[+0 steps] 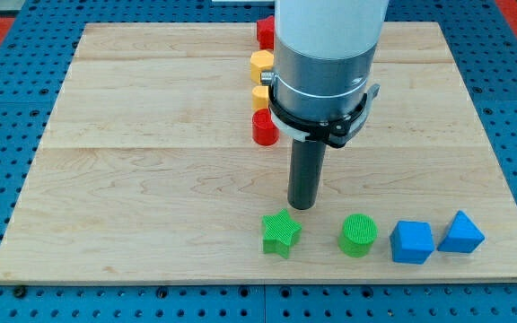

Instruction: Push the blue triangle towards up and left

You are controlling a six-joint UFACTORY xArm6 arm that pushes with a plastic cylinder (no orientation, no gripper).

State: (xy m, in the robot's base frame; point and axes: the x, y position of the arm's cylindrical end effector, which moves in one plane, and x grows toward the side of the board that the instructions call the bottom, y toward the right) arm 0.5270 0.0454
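The blue triangle (461, 232) lies at the view's lower right, near the board's bottom edge. A blue cube (412, 241) sits just left of it, almost touching. My tip (303, 205) is on the board at the lower middle, well left of the blue triangle. It stands just above and right of the green star (281, 233), and up-left of the green cylinder (358, 235). The tip touches no block.
A red cylinder (265, 128), a small yellow block (260, 97), a yellow hexagon (261, 65) and a red block (265, 31) form a column at the top middle, partly hidden by the arm. The wooden board (151, 161) lies on a blue pegboard.
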